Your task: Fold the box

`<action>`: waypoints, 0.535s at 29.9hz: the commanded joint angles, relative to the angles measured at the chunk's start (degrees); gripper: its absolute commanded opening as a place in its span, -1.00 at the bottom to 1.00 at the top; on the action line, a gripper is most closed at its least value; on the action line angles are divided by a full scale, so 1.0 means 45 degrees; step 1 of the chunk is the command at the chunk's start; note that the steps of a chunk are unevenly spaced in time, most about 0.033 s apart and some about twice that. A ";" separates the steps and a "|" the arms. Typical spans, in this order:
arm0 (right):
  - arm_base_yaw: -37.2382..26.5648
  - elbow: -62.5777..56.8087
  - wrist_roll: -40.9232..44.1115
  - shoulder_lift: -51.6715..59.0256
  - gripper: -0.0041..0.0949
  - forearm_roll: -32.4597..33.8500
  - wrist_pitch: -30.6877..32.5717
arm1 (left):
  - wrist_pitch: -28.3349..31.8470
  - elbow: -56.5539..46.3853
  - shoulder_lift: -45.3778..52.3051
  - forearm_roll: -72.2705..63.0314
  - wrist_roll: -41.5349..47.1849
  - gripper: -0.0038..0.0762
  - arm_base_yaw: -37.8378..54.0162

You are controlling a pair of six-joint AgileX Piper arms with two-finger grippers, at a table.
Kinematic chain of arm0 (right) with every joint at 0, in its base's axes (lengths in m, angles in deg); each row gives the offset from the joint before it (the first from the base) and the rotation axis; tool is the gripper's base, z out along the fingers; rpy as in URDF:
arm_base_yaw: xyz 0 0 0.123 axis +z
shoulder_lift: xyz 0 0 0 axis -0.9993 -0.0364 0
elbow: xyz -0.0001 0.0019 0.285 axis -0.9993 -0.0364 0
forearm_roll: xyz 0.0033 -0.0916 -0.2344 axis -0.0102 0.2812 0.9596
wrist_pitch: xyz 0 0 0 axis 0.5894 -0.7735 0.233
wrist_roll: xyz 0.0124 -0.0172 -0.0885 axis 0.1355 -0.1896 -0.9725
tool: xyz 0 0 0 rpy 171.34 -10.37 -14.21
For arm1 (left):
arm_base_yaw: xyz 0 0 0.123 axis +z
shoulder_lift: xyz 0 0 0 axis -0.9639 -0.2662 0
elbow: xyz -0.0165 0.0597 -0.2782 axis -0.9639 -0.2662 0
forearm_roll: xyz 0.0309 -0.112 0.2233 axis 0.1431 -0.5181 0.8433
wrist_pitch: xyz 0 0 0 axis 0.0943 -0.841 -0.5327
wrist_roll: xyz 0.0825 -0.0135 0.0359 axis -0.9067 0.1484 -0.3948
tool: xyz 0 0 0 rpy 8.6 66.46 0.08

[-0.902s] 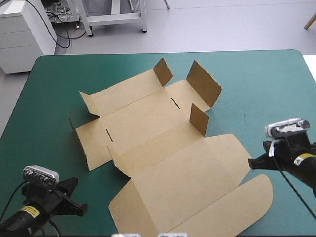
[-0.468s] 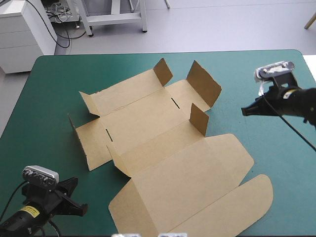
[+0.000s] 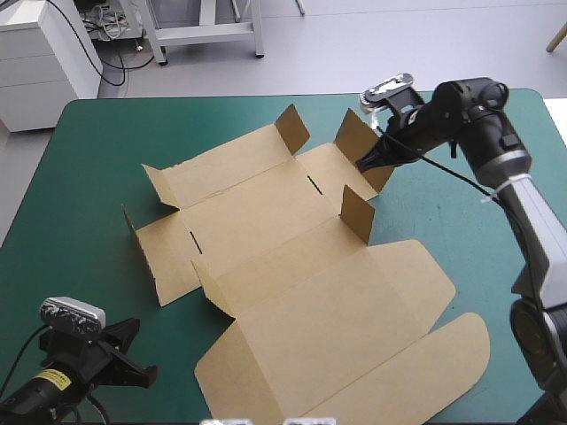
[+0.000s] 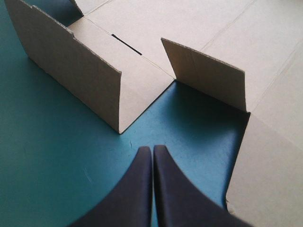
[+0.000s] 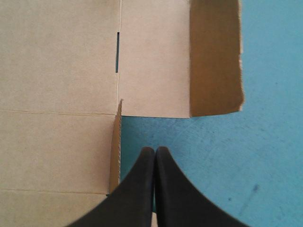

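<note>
High view: the box (image 3: 292, 266) lies opened out across the middle of the bench (image 3: 80, 159). Its base and lid panel (image 3: 345, 328) are flat and no wall is tucked. Several flaps stand part-raised along their creases. I judge this to be spring in the scored board, not finished work.

Right hand (image 3: 365, 163) is at the box's far-right corner, above the inner side of the tall flap (image 3: 353, 135). Contact cannot be confirmed. Its fingers are pressed together into one point and carry nothing. Right wrist view places that point over bare bench just off the box's edge, in the notch between the tall flap and the short tab (image 5: 115, 146). Judgement: the closed point is about to open, to clamp the flap. Standing on the inner side of the flap lets an inward pull bring it upright.

Left hand (image 3: 142, 372) sits off the box's near-left corner, well apart from the board, fingers likewise together and empty. Left wrist view shows its tip over bare bench, aimed at the gap between the side wall (image 4: 71, 71) and the neighbouring flap (image 4: 203, 73), touching neither. Judgement: it is parked clear so the panels can swing, yet near enough to brace the box should it slide.

Task assessed as at its opening stage.
</note>
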 commanded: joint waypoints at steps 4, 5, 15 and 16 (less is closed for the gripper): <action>0.0767 0.0715 0.0033 -0.0392 -0.95 0.0130 -0.0242 | 0.0688 0.0283 -0.0192 -0.0307 0.0087 -0.92 -0.0073; 0.0801 0.0715 0.0033 -0.0444 -0.95 0.0130 -0.0242 | 0.0688 0.0283 -0.0192 -0.0307 0.0087 -0.92 -0.0073; 0.0832 0.0542 0.0278 -0.0549 -0.64 0.0165 -0.0242 | 0.0688 0.0283 -0.0192 -0.0307 0.0087 -0.92 -0.0073; 0.0832 0.0542 0.0316 -0.0549 -0.50 0.0185 -0.0242 | 0.0688 0.0283 -0.0192 -0.0307 0.0087 -0.92 -0.0073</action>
